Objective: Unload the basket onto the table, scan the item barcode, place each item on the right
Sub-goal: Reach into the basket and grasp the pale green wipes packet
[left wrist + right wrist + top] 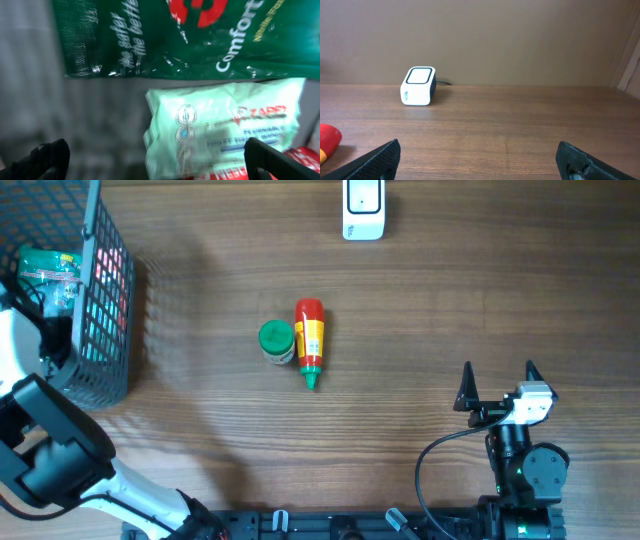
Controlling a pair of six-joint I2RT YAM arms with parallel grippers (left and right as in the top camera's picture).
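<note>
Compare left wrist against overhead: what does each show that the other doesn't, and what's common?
Left wrist only: the print on a dark green package, a pale wipes pack below it, and the open left gripper at the bottom edge.

Overhead only: the scanner, the red bottle lying beside a green-lidded jar, the open right gripper, and the basket from outside.

Both: green packaged goods in the basket, though overhead is too small to match items one to one.
</note>
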